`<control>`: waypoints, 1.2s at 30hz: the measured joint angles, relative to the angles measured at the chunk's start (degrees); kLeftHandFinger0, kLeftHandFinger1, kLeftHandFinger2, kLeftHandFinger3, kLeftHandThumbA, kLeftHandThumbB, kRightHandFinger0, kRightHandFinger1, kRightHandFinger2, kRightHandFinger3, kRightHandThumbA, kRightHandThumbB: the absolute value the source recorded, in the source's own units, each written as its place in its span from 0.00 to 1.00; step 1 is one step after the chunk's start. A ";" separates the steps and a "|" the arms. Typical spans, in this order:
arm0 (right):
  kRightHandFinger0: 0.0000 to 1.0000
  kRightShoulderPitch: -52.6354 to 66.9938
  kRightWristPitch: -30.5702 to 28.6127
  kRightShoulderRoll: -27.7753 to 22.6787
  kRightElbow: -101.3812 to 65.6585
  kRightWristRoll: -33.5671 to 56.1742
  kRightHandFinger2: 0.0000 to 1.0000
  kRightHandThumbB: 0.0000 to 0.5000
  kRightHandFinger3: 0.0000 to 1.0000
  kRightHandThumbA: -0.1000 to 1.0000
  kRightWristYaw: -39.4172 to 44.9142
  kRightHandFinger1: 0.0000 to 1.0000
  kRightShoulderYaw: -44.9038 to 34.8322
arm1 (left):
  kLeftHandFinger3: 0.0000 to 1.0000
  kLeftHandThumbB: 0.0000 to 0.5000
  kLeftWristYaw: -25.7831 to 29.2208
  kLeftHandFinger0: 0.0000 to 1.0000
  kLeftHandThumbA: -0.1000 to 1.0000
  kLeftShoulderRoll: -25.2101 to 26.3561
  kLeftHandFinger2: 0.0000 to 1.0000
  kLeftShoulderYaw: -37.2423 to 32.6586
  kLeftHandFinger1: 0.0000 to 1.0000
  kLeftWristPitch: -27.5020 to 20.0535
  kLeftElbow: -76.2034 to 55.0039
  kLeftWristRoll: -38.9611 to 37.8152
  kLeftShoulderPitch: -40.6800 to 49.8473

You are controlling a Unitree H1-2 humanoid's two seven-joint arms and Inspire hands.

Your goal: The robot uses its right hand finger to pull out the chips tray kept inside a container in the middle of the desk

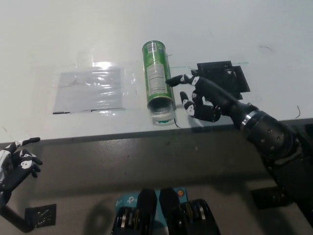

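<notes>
I had the green container (159, 82) lying on its side in the middle of the desk (73, 34), its open mouth turned toward the desk's near edge. The chips tray (162, 111) sat inside that mouth, with its clear end already sticking out past it toward the desk's near edge.

My right hand (198, 98) hung just beside the container on its right, 1 finger stretched out toward the green wall near the open end, the rest curled loosely. It held nothing. I could not tell whether the fingertip touched the can or stopped just short of it. Behind the hand lay a black holder (226, 73) on the desk. A clear plastic sheet (93, 89) lay flat to the container's left.

My left hand (17, 164) rested low, off the desk's near edge, fingers apart and empty.

I judged this as the approach step. The next move called for bringing the pointing finger down and around to the mouth, hooking the tray's rim, and dragging it toward the desk's edge without rolling the can.
</notes>
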 measured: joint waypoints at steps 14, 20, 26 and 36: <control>0.03 -0.39 -6.21 2.86 7.79 -5.43 0.81 0.50 0.82 0.00 0.64 0.01 4.26 | 0.68 0.18 -0.25 0.31 0.05 0.60 0.36 0.03 0.32 0.29 -0.01 -0.01 -1.31; 0.11 -0.52 -7.12 3.31 9.39 -7.66 0.78 0.55 0.83 0.00 0.62 0.04 4.34 | 0.65 0.19 -0.58 0.29 0.03 0.61 0.34 0.16 0.30 0.50 -0.02 -0.34 -1.55; 0.15 -0.66 -8.80 3.18 10.94 -9.55 0.80 0.52 0.86 0.00 0.46 0.10 4.31 | 0.65 0.19 -0.60 0.29 0.03 0.62 0.33 0.33 0.29 0.80 -0.04 -0.85 -1.56; 0.19 -0.43 -9.99 2.14 10.42 -12.41 0.81 0.46 0.84 0.00 0.41 0.22 3.98 | 0.66 0.20 -0.95 0.29 0.04 0.67 0.34 0.54 0.30 1.16 -0.17 -1.01 -1.58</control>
